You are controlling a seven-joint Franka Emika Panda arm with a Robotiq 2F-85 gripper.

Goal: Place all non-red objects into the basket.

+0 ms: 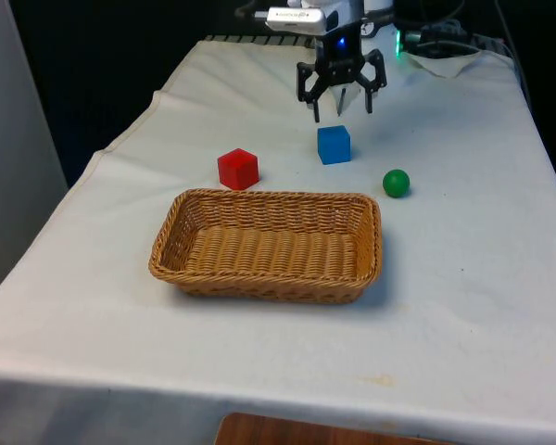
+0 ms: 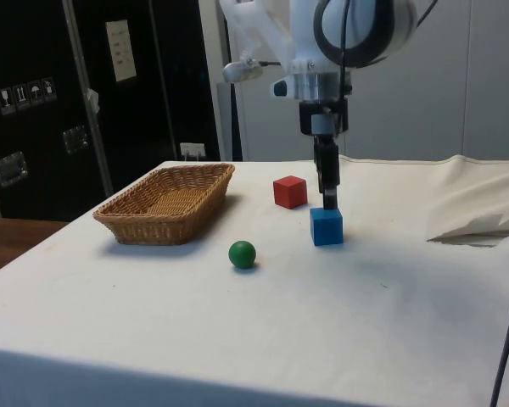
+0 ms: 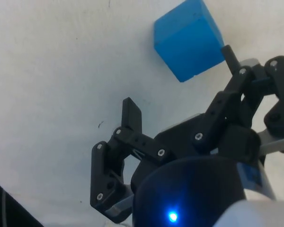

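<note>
A blue cube (image 1: 334, 145) rests on the white cloth, beyond the wicker basket (image 1: 183, 215). The same blue cube (image 2: 326, 225) lies just under my fingertips in the side view, and the blue cube (image 3: 188, 39) is beside one finger in the wrist view, not between the two. My gripper (image 1: 342, 111) hangs open a little above and behind it, holding nothing; the gripper (image 2: 327, 197) and gripper (image 3: 177, 80) look the same. A red cube (image 1: 238, 169) stands to the front view's left of the blue one. A green ball (image 1: 396, 183) lies to its right.
The basket (image 2: 123, 214) is empty and sits in the middle of the table. A crumpled white cloth and cables (image 1: 445, 51) lie at the far end near the robot's base. Bare cloth stretches in front of the basket and to the front view's right.
</note>
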